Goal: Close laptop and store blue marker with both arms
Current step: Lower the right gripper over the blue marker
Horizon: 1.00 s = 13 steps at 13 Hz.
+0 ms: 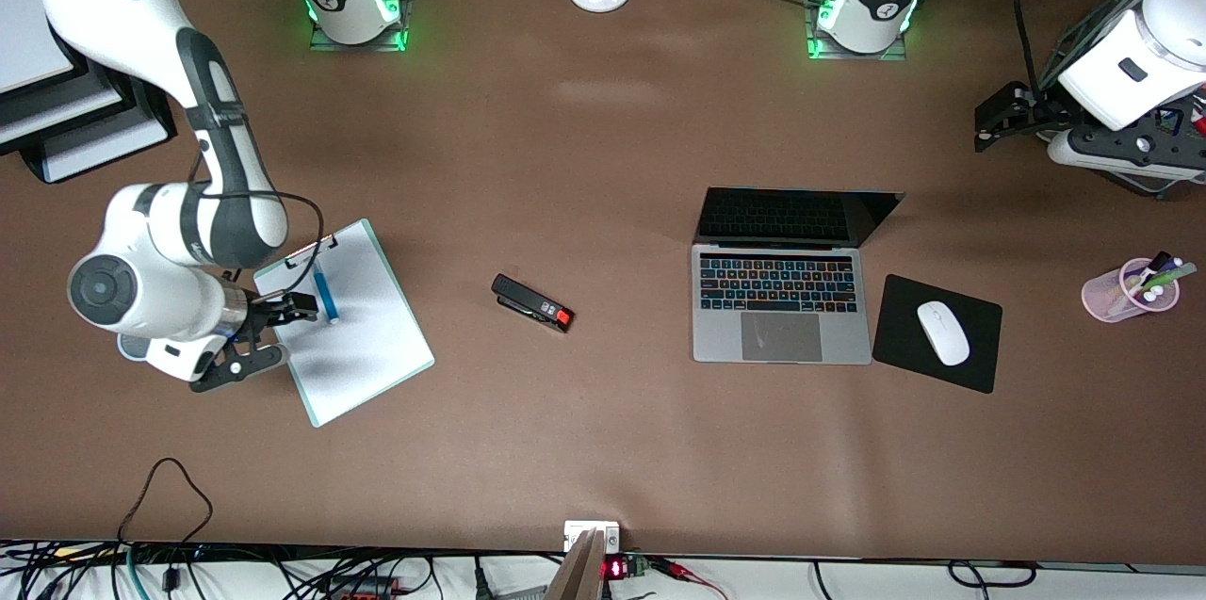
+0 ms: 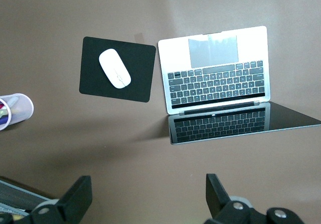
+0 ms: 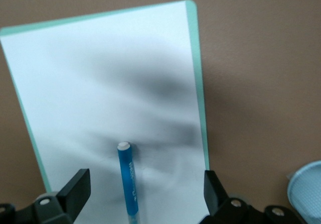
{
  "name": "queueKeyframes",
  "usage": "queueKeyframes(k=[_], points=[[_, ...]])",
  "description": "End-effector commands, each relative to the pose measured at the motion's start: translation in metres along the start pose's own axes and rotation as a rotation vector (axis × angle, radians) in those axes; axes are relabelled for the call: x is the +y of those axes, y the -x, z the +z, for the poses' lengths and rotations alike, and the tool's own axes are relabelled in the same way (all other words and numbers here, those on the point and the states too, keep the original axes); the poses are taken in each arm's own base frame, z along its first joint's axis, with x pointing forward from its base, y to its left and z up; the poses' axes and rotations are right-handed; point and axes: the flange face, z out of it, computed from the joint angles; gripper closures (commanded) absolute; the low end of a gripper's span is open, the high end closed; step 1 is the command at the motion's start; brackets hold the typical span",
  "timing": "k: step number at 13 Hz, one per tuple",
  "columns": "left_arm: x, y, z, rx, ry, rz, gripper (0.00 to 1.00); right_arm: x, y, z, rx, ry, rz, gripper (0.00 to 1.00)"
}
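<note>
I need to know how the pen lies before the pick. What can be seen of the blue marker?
The blue marker is a slim, bright-blue stick, plastic by its look, with a white end. It lies flat on the white sheet of the green-edged clipboard, toward the right arm's end of the table, just below the clip. Only the paper touches it. The right hand hovers open beside and over it, one finger on each side in the right wrist view, not yet gripping.

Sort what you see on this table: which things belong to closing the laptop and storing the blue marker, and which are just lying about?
Belong to the job:
laptop, open
blue marker, lying on the clipboard
pink cup holding pens, probably the store
right gripper, jaws open above the marker
left gripper, jaws open

Just lying about:
clipboard
stapler
mouse
mouse pad
</note>
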Motion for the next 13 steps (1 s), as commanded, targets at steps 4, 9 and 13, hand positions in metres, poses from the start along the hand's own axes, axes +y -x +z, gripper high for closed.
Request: queueKeyframes(k=[4,9,13], points=[[-0.002,0.002,-0.006,-0.002,-0.019,0.024,0.00,-0.005,0.006,0.032,-0.009,-0.008,-0.082,0.00],[-0.002,0.002,-0.006,-0.002,-0.019,0.024,0.00,-0.021,0.005,0.046,-0.006,-0.005,-0.092,0.09],[-0.002,0.002,-0.006,-0.002,-0.019,0.024,0.00,-0.022,0.007,0.050,-0.012,-0.006,-0.102,0.24]])
